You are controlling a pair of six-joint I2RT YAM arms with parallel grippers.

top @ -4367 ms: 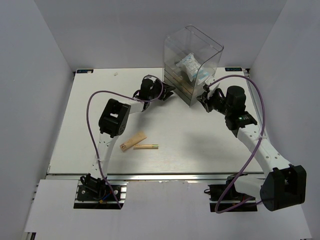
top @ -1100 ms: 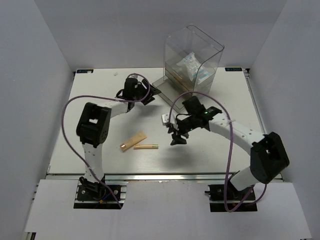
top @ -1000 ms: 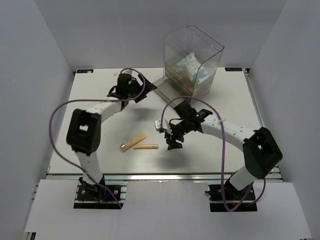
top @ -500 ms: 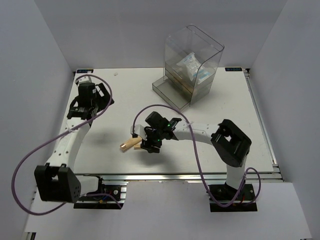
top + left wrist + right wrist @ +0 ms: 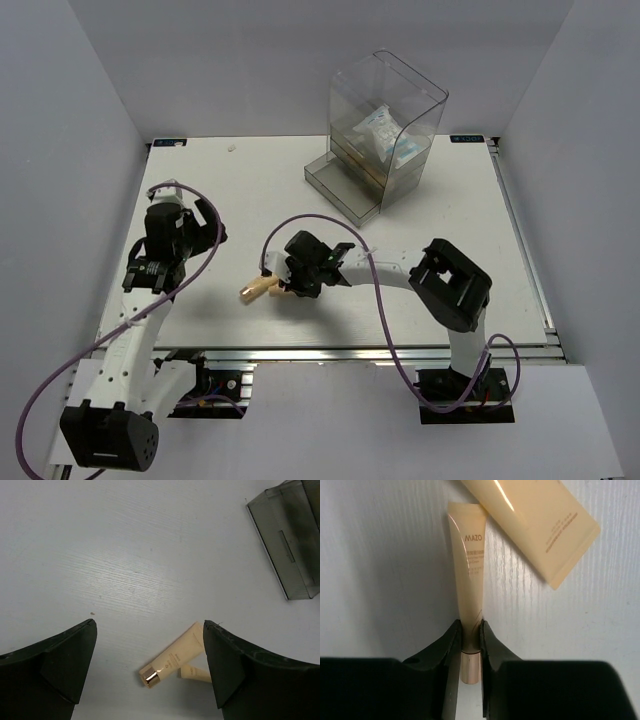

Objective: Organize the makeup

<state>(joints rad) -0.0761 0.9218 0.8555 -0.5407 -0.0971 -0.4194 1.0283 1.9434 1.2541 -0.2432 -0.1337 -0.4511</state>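
Observation:
The beige tube with gold cap lies on the table at front centre; it also shows in the left wrist view and the right wrist view. The thin beige tube lies beside it, gold end toward the right wrist. My right gripper is shut on the thin tube low on the table. My left gripper is open and empty, left of the tubes. Two white blue-printed packets sit inside the box. I see no sponges.
The tall clear drawer box stands at the back right. Its bottom smoky drawer is pulled out toward the table's middle. White walls enclose the table on the left, back and right.
My right arm swung from the box to the front centre and shut on the thin tube. My left arm pulled back from the drawer to the left side. The bottom drawer now stands open.

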